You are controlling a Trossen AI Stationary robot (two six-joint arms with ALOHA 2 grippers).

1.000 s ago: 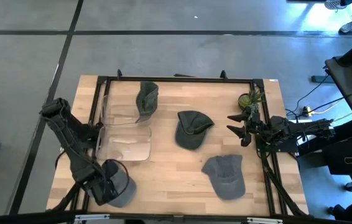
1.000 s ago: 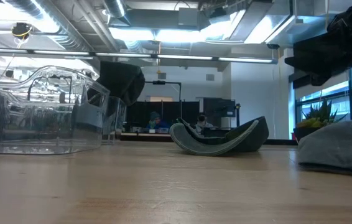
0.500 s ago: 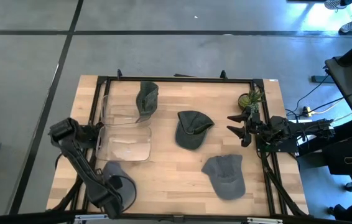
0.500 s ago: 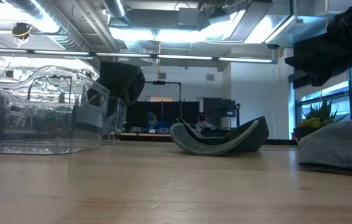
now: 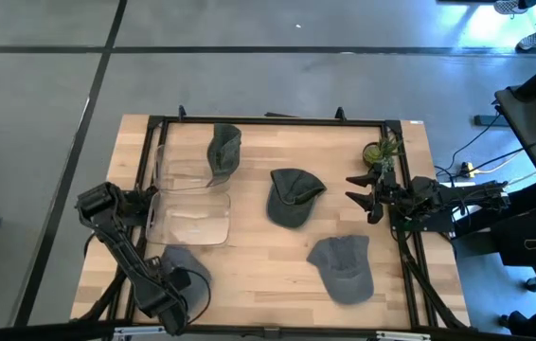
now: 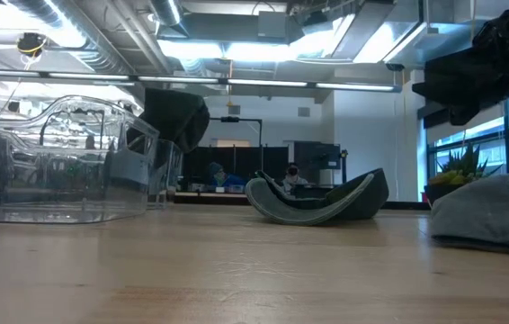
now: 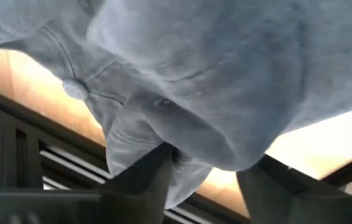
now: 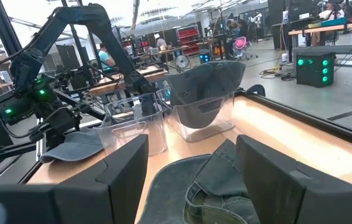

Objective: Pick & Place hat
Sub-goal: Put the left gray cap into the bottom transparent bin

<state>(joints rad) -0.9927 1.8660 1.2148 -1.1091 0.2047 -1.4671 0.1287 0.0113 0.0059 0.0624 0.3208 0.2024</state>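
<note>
Several grey caps are on the table. My left gripper (image 5: 169,289) is at the near left corner, closing on one cap (image 5: 185,268), which fills the left wrist view (image 7: 213,74). A second cap (image 5: 223,152) hangs over the far rim of the clear bin (image 5: 187,204). A third (image 5: 292,196) lies upturned at mid-table, and another (image 5: 342,267) rests near the right. My right gripper (image 5: 361,195) hovers open at the right edge, touching nothing. My left gripper has a thick bunched fold of the cap's crown (image 7: 207,146) between its two fingers, which stand fairly wide apart; one finger (image 7: 157,171) lies against the fold. It comes from above, slanting from the near left corner. The rest of the cap lies spread on the table.
The clear bin stands on the left half of the table. A small potted plant (image 5: 382,152) sits at the far right by the black frame rail (image 5: 268,121). Bare wood shows between the bin and the near right cap.
My left arm has folded lower, and its gripper has sunk down onto the cap. The cap, which looked raised and rounded before, now lies flatter on the table on the gripper's far side. My right arm has kept still.
</note>
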